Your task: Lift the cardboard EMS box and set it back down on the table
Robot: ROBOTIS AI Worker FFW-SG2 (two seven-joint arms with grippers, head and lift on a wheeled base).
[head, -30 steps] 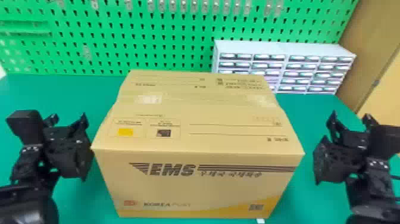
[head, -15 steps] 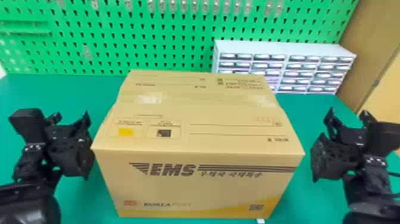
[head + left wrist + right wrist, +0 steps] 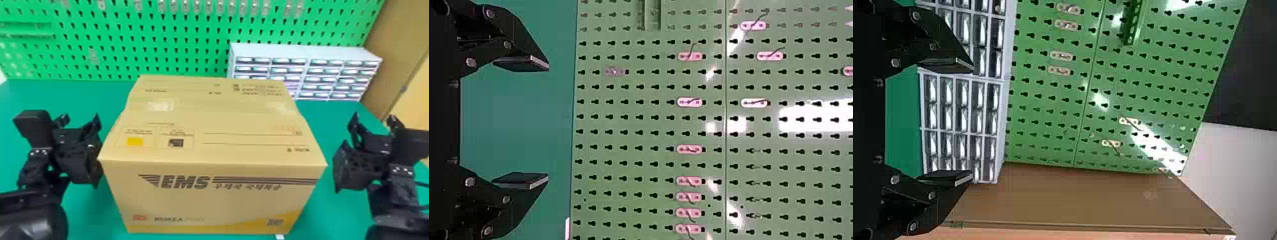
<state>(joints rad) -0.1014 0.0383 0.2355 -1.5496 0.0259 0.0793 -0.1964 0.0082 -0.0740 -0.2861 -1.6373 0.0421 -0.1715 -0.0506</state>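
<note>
Between left pincer [image 3: 547,123] and right pincer [image 3: 971,123], both empty, wide open, the easily dented EMS box [image 3: 210,201] should be softly side-hugged.

We see a workshop or lab bench area, judging by the green pegboard [image 3: 127,41] with small hooks [image 3: 197,5] beyond the left gripper [image 3: 79,119], the many-drawered cabinet [image 3: 297,52] beyond the right gripper [image 3: 374,118] and the green worktop [image 3: 86,95] below both.
</note>
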